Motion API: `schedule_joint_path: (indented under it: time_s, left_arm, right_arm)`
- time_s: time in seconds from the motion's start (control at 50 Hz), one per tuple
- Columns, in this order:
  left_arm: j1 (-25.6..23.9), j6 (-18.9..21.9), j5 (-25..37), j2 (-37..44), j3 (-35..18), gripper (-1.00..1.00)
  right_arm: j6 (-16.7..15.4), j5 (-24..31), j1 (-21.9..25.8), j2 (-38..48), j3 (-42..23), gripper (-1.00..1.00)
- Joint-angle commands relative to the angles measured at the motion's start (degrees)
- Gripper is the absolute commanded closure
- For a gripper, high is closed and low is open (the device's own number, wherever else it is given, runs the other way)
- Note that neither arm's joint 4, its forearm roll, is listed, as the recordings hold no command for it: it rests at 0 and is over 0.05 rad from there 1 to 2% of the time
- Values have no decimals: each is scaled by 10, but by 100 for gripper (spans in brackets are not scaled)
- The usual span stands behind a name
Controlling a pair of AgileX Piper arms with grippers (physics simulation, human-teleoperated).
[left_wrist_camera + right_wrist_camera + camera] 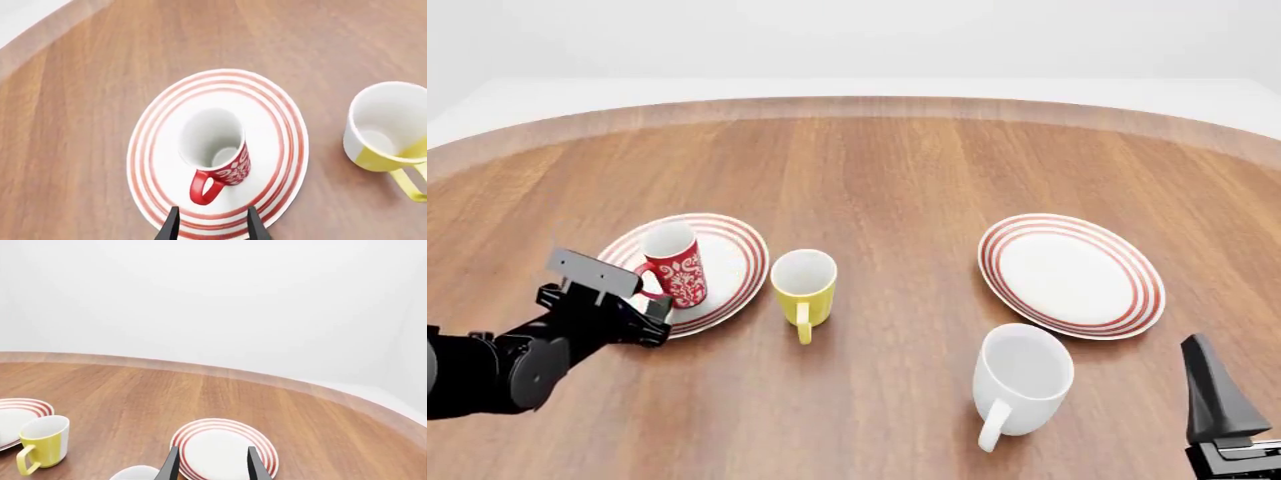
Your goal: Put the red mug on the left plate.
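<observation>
Left wrist view: red mug (220, 150) upright on the left plate (153, 150); left tool (212, 225) parted, empty, just short of the mug's handle. Placement appears done.
Front view: yellow mug (802, 285) just beside that plate on the tabletop (881, 170).
Right wrist view: right tool (212, 465) parted, empty, probably idle.

Yellow mug (803, 284): plain, white inside, upright on the wooden bench (894, 170), handle toward the camera in the front view. White mug (1021, 376): larger, plain, upright, handle also toward the camera, near the front edge. Second plate (1072, 273): round, white, red concentric rim rings, lying flat just beyond the white mug, well apart from the yellow mug.
</observation>
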Motion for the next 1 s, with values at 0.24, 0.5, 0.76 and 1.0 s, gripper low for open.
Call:
schedule_joint_path:
  time_s: [0.24,0.5,0.76,1.0]
  left_arm:
    - [-32,-16,11,-64,27,-100]
    - [-56,-25,20,-105,40,-100]
    - [-97,-53,69,-207,50,-100]
    - [-133,-72,124,-314,58,-100]
  right_arm:
    - [-2,-1,1,0,-1,-100]
    - [-4,-2,2,0,1,-100]
    - [-5,-5,0,0,1,-100]
    - [-13,-18,-4,0,5,-100]
